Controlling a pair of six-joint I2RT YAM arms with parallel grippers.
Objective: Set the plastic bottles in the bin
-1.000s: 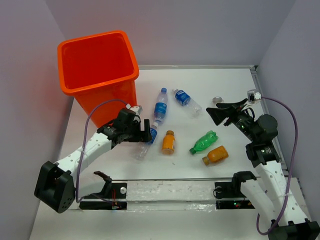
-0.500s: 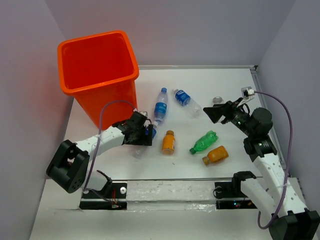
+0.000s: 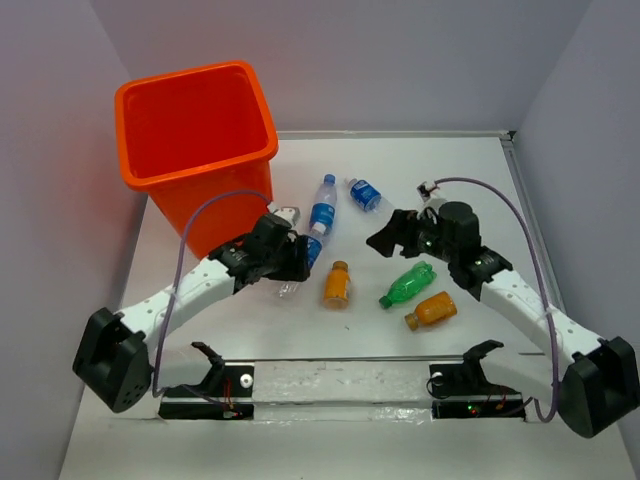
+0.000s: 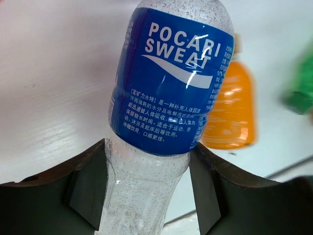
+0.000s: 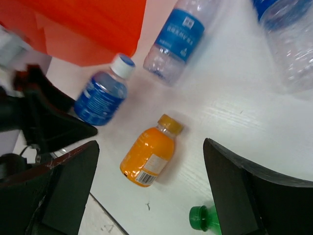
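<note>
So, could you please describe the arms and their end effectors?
The left arm and right arm have white links, black joints and black bases, each trailing a lilac cable. The left end effector and right end effector are black with two flat fingers.

Robot lab cell here, no question: plain lilac walls (image 3: 400, 60) boxing in a white table (image 3: 470, 160), left arm (image 3: 180, 292) and right arm (image 3: 515, 295) bolted to a strip (image 3: 340, 378) at its near edge, purple cable (image 3: 470, 179) looping loose, plastic bottles (image 3: 322, 210) scattered near an orange bin (image 3: 170, 205).
</note>
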